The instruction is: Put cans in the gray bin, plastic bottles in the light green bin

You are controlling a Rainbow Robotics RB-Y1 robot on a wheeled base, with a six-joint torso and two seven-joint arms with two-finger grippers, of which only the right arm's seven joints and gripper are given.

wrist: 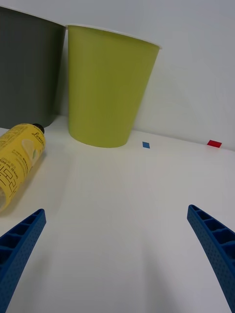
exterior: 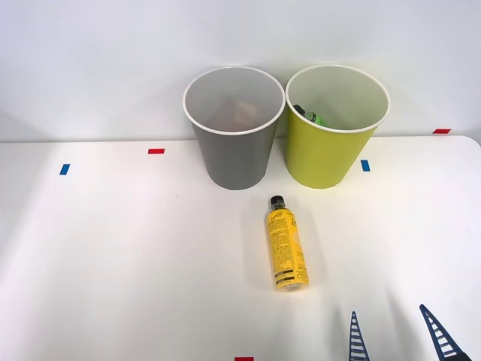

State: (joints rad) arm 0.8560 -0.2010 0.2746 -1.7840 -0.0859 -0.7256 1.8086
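Two tall round tapered plastic bins stood side by side at the far edge of the white table (exterior: 113, 256), touching or almost touching at their white rims. You had the gray bin (exterior: 234, 154) on the left and the yellow-green bin (exterior: 323, 154) on the right. Inside the yellow-green one a green object with a dark end (exterior: 310, 116) leaned against the wall. Something brownish lay deep in the gray bin, but you could not tell what it was.

One slim yellow plastic bottle with a small black cap (exterior: 286, 244) lay on its side on the table, just in front of the two bins. Its cap pointed toward the gap between them and its base with black bands pointed toward the robot.

Your right gripper (exterior: 398, 335) was at the near edge of the table, to the right of the bottle and apart from it. Its two blue ribbed fingers (wrist: 19, 244) were spread wide and held nothing.

Small red and blue tape marks (exterior: 155, 151) were stuck on the table.
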